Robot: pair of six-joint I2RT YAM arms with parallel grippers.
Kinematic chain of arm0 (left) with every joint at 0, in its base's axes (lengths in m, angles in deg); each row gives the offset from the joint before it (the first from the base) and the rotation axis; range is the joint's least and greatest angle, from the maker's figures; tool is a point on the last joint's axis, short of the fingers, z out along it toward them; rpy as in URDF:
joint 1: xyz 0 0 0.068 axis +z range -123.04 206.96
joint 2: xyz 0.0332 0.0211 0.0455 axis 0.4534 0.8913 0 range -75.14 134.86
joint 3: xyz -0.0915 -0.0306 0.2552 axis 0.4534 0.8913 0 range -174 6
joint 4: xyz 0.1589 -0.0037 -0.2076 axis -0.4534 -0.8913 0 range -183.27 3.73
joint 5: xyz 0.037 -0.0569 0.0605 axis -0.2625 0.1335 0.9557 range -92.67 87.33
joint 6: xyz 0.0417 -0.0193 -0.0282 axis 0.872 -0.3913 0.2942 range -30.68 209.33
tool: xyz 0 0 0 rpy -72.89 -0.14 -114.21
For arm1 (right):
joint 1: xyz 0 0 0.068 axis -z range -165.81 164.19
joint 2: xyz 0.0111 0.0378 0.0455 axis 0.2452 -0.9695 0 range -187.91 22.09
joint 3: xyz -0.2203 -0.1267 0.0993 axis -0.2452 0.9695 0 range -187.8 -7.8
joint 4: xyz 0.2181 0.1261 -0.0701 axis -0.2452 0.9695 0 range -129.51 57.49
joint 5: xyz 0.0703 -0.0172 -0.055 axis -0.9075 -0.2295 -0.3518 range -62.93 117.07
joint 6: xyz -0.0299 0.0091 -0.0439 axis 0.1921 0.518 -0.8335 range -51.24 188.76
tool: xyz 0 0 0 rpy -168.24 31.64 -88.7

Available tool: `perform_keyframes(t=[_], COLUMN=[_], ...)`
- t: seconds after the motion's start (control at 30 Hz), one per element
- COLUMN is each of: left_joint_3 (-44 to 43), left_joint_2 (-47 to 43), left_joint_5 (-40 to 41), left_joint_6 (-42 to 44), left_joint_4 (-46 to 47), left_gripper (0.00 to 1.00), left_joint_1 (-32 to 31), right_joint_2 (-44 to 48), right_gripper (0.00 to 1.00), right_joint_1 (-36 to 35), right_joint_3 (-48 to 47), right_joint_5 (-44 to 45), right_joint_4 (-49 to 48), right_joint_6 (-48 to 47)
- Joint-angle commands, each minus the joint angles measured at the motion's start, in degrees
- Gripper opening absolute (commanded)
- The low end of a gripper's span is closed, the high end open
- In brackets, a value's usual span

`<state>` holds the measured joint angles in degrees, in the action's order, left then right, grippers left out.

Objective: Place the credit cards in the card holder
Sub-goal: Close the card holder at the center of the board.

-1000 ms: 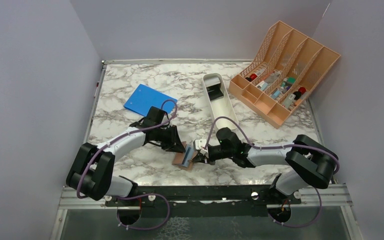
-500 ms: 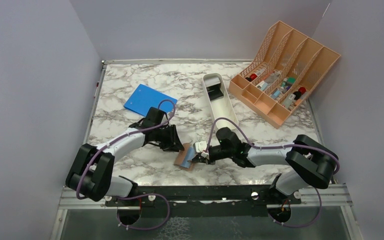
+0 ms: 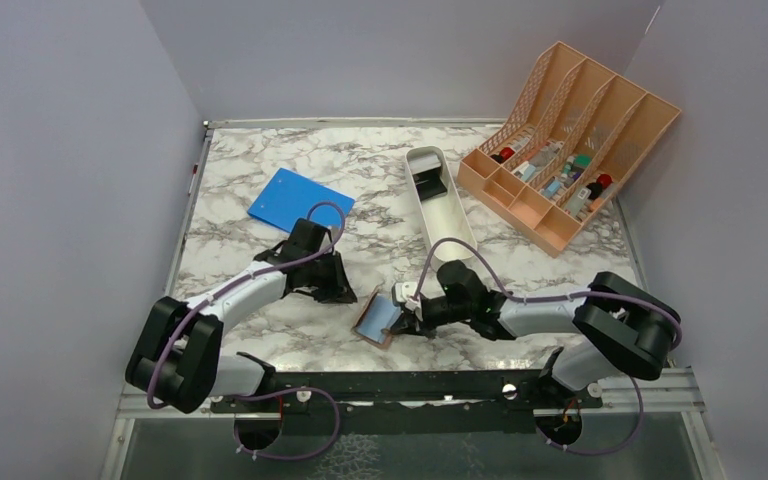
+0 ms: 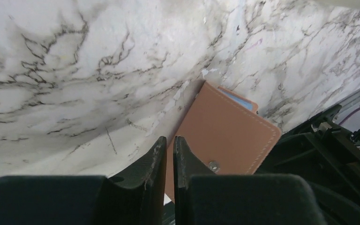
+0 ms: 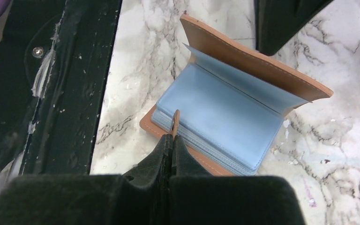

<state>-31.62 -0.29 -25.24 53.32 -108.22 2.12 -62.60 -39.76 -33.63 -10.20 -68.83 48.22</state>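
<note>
The card holder (image 3: 378, 316) lies open near the table's front edge, with its brown cover raised and the pale blue sleeves (image 5: 220, 117) showing. My right gripper (image 5: 171, 139) is shut on the holder's small brown snap tab (image 5: 175, 123); it also shows in the top view (image 3: 405, 305). My left gripper (image 4: 169, 143) is shut and empty, just left of the holder's brown cover (image 4: 225, 136) and apart from it; it also shows in the top view (image 3: 345, 292). A small dark and pale stack (image 3: 428, 182) in the white tray may be the credit cards; it is too small to tell.
The long white tray (image 3: 450, 215) runs back from the right arm. A blue notebook (image 3: 300, 198) lies at the back left. The peach lattice organiser (image 3: 570, 140) stands at the back right. The black front rail (image 3: 410, 385) is just in front of the holder.
The holder has swung open, so its blue inside now shows. My right gripper has pulled the tab side toward itself. My left gripper has drawn back to the left, off the holder.
</note>
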Motion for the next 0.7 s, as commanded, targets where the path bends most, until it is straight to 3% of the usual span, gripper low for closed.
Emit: perform_keyframes(t=[0.0, 0.37, 0.67], left_joint_3=[3.87, 8.58, 10.74], left_joint_2=[-1.46, -10.12, -9.87], left_joint_5=[-7.46, -8.17, -4.2], left_joint_6=[-3.2, -9.24, -12.06], left_joint_4=[5.35, 8.97, 9.46], left_gripper=[0.13, 0.13, 0.13], left_joint_1=[-0.79, -3.86, -9.51], right_joint_2=[2.06, 3.89, 2.91], right_gripper=[0.01, 0.01, 0.01], right_joint_1=[-0.36, -0.36, -0.36], right_joint_3=[2.63, 4.12, 5.18], right_joint_5=[-1.78, -1.64, -1.73], right_joint_4=[-7.36, -10.51, -13.4], right_joint_6=[3.0, 2.51, 3.18])
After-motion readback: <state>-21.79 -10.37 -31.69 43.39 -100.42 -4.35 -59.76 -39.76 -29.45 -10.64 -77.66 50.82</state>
